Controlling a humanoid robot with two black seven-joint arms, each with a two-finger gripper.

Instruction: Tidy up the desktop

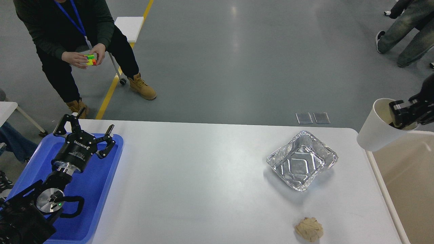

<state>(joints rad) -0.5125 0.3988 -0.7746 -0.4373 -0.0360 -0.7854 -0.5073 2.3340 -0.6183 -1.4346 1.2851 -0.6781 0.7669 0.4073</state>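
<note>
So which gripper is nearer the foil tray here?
The right. The right gripper holds a white paper cup just past the desktop's right edge, beside the foil tray. The left gripper hovers open over the blue tray, far left.

One head-mounted camera is looking forward and steeply down from the near side, taking in the whole white desktop [203,176] at mid range, with grey floor [237,51] stretching beyond its far edge.

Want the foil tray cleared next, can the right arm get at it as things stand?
Probably not yet: the right gripper is shut on the white paper cup over the beige bin. Nothing blocks the foil tray on the desktop.
</note>
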